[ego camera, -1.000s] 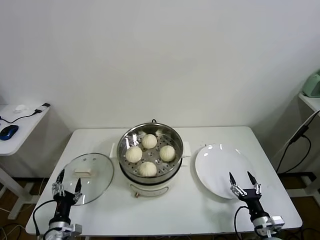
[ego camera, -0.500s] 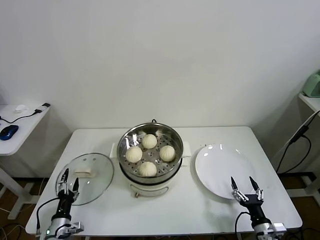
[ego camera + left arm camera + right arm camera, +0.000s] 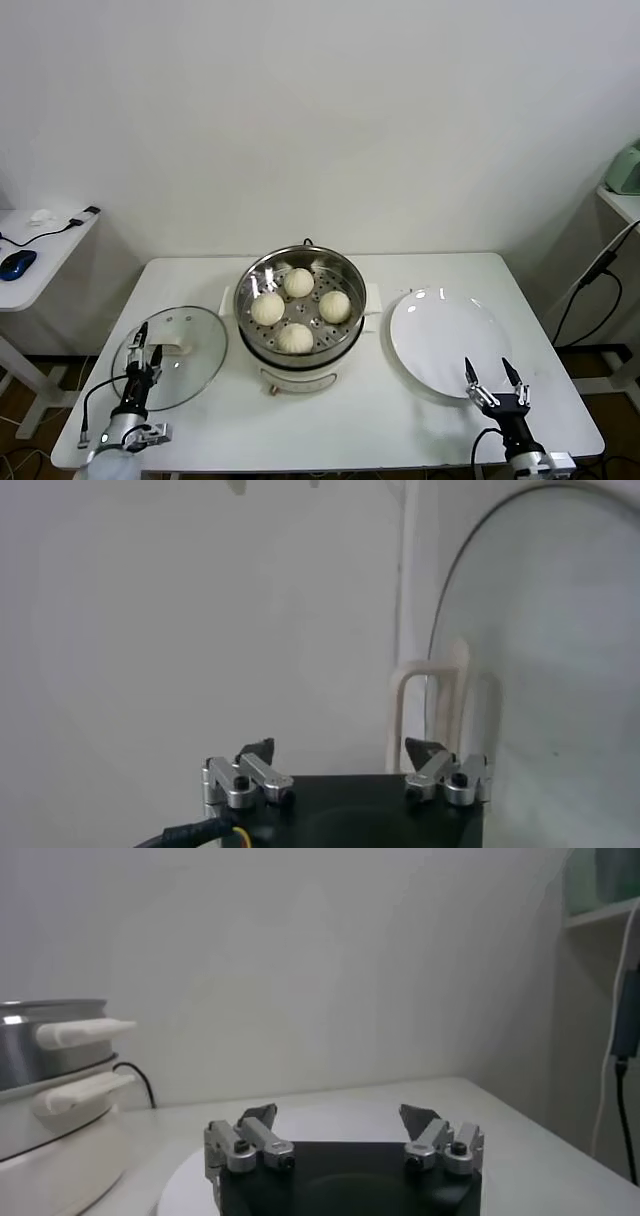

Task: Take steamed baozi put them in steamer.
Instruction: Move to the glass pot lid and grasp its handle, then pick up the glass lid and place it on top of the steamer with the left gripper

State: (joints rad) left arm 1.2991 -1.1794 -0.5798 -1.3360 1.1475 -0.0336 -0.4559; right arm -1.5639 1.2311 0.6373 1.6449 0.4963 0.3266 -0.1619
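Four steamed baozi (image 3: 299, 309) sit in the one steamer (image 3: 300, 352) mid-desk — left pincer (image 3: 144, 340) over the glass lid (image 3: 190, 345), right pincer (image 3: 493, 376) by the plate (image 3: 435, 330), both low, fingers apart, holding nothing.

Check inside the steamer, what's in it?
Steamer: four baozi on the perforated tray, one each at. Below the tray is hidden. Lid lies beside it.

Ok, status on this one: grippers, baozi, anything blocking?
Left gripper open, empty, over glass lid. Right gripper open, empty, by white plate. Four baozi already in steamer. Nothing in the way.
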